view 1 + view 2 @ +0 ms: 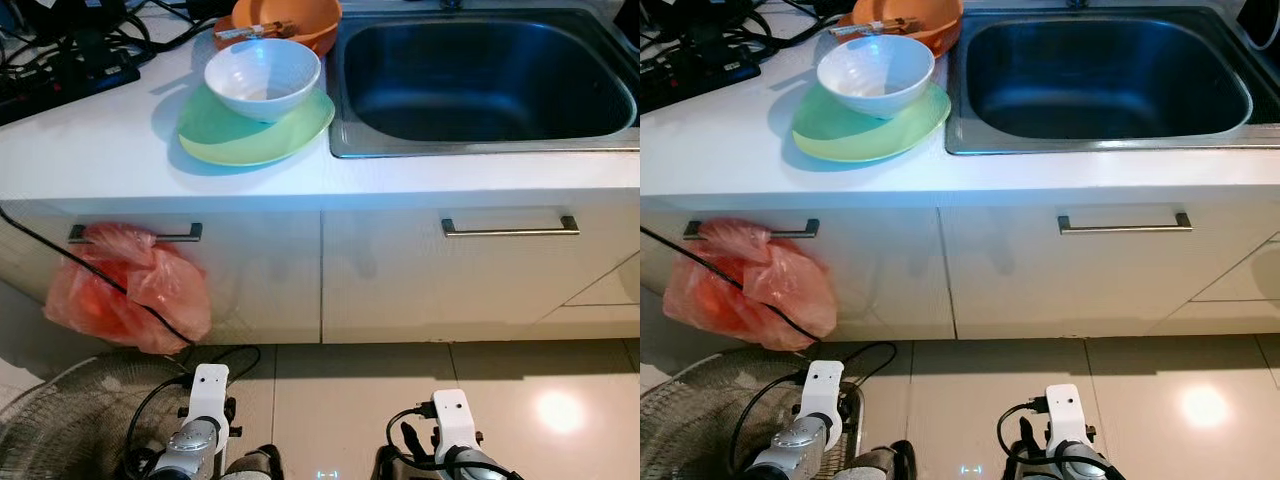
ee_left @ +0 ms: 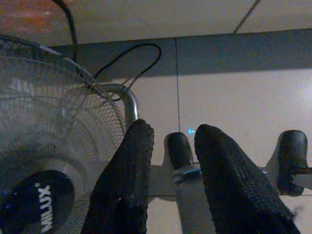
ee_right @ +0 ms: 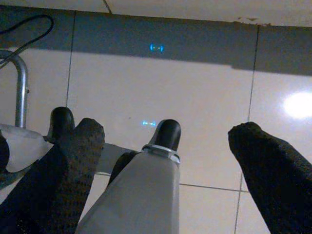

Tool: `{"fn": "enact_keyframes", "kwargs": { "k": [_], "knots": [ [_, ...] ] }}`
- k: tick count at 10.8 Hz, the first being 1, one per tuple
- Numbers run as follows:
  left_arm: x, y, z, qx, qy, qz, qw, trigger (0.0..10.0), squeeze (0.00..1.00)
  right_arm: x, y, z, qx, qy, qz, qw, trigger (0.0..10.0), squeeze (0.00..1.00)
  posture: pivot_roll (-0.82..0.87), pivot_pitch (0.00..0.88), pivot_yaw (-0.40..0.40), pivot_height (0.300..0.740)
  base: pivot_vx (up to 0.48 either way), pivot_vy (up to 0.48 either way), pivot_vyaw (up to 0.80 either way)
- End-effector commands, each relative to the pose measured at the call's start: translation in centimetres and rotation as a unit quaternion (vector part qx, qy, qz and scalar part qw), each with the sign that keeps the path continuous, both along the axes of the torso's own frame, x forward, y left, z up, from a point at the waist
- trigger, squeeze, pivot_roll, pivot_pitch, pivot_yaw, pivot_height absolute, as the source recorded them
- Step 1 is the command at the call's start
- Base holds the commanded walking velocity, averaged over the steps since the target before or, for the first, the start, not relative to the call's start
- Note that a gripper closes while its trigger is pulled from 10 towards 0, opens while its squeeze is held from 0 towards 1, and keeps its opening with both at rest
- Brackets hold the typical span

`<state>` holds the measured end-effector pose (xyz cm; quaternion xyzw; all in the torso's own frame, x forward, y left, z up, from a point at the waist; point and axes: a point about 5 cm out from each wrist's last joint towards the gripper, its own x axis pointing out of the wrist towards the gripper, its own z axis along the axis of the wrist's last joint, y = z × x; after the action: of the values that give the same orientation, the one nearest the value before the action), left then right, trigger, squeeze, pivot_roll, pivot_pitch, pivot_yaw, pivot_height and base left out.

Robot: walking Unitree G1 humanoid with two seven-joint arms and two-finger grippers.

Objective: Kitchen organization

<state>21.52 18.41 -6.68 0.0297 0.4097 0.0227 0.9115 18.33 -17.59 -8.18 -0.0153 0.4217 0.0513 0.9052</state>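
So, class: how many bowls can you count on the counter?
2: a white bowl on the green plate left of the sink, and an orange bowl behind it.

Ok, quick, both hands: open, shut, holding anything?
Left hand: fingers slightly apart, holding nothing, hanging above the floor.
Right hand: wide open, empty.
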Motion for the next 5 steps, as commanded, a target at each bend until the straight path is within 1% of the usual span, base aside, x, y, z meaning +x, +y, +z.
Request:
{"fn": "enact_keyframes", "kwargs": {
  "k": [1, 5],
  "knots": [
    [-0.58, -0.06, -0.35, 0.003, 0.009, -0.002, 1.0, 10.0, 0.0, -0.94, -0.13, -0.47, -0.001, 0.018, -0.002, 1.0, 10.0, 0.0, 0.03, 0.185, 0.056, 0.74, 0.0, -0.3, 0.0],
    [-0.62, 0.01, -0.37, 0.004, 0.01, -0.002, 1.0, 10.0, 0.0, -1.02, -0.09, -0.5, -0.001, 0.019, 0.001, 1.0, 10.0, 0.0, 0.03, 0.184, 0.054, 0.74, 0.0, -0.331, 0.0]
  ]
}}
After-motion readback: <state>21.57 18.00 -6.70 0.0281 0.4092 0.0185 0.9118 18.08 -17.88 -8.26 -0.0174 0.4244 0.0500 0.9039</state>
